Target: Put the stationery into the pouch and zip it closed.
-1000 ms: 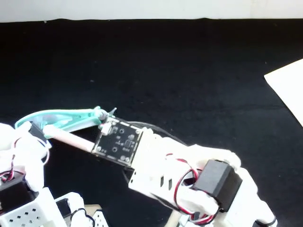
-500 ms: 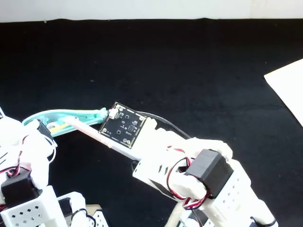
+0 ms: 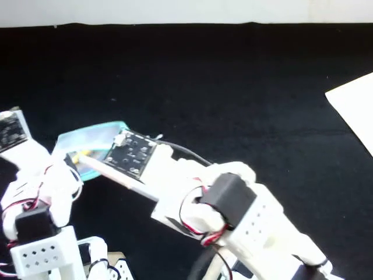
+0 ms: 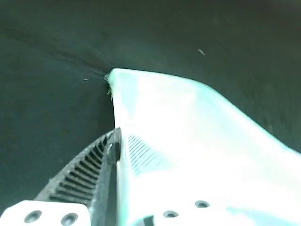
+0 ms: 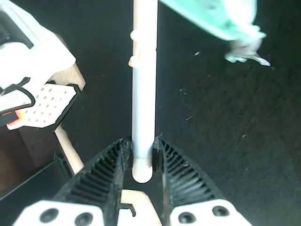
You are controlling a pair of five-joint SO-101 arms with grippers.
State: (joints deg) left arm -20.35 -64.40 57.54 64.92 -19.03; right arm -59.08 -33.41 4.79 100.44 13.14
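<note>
The teal translucent pouch (image 3: pixel 93 137) is held up at the left of the black table, with a yellow item (image 3: pixel 81 155) showing through it. My left gripper (image 4: pixel 116 141) is shut on the pouch's (image 4: pixel 188 127) edge; one ribbed finger (image 4: pixel 89 174) lies against it. My right gripper (image 5: pixel 142 146) is shut on the end of a pale pink pen (image 5: pixel 144 80). The pen (image 3: pixel 108 170) points left from under the right wrist camera board (image 3: pixel 131 153), its far end at the pouch's lower edge. The pouch corner with its zip pull (image 5: pixel 244 52) hangs beside the pen.
A white sheet (image 3: pixel 355 111) lies at the table's right edge. The left arm's white base and a wooden block (image 5: pixel 42 99) stand close beside the pen. The far and middle stretch of black cloth (image 3: pixel 233 76) is open.
The left arm has raised and turned the pouch, so its broad face now shows. The right arm has moved left and farther from the front, carrying the pen's tip to the pouch.
</note>
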